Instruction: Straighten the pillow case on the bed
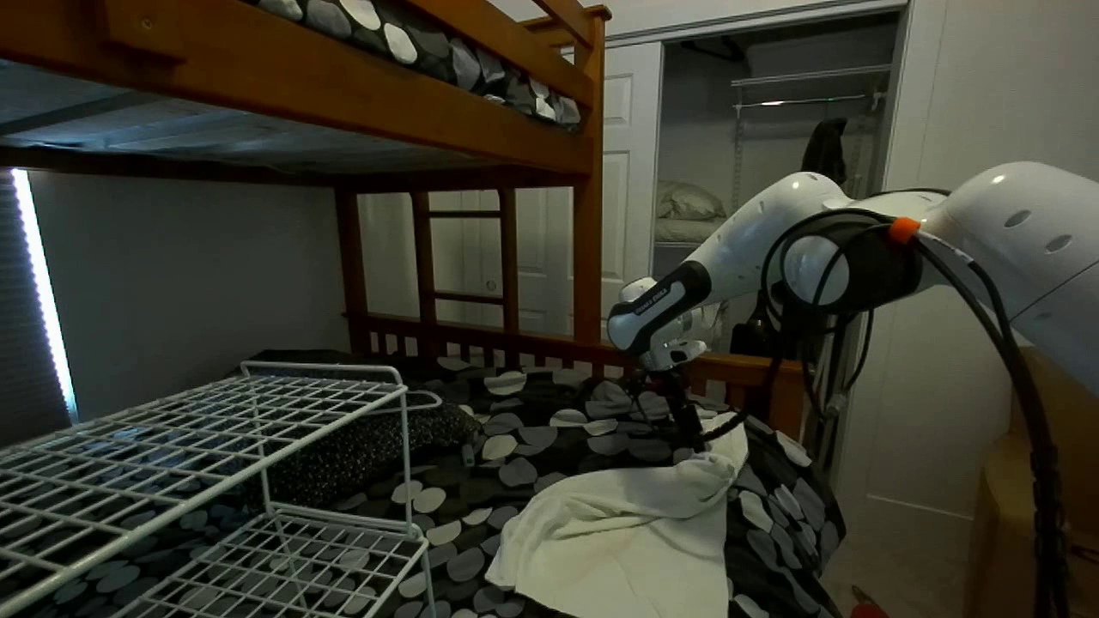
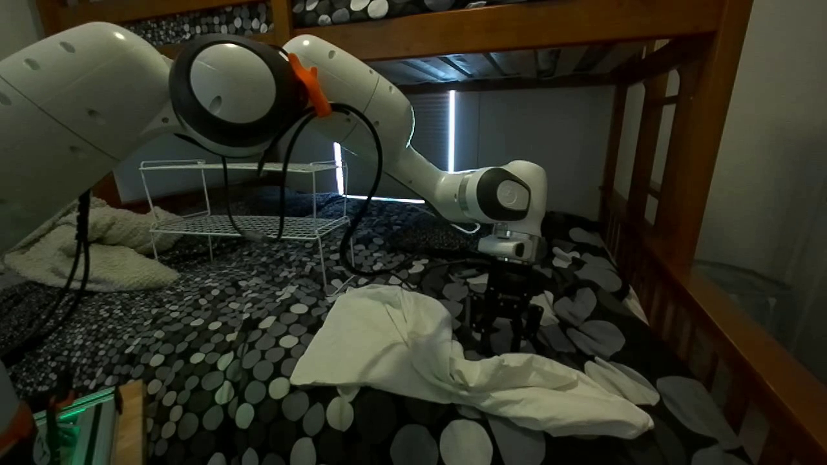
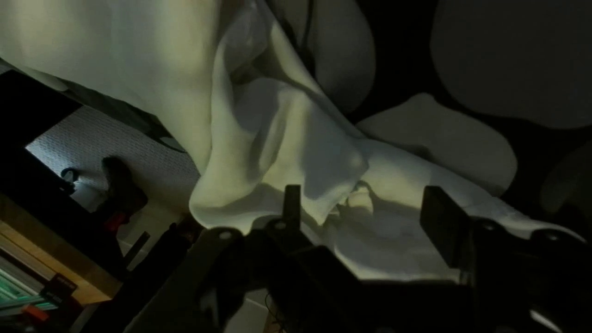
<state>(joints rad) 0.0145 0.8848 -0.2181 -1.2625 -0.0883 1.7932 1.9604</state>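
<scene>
Pillow case (image 2: 439, 365) rumpled on the bed (image 2: 730, 316), lower level; in an exterior view, left part fairly spread, right end bunched narrow. Gripper (image 3: 362, 199) well parted at the far side of the folds, apparently holding nothing. Straightening judged partial at best: folds, bunched right end yet to be flattened

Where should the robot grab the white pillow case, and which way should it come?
Probably by the raised, crumpled fold in the pillow case, from above: cloth bunches up there, giving something to pinch, and the open gripper points down.
</scene>
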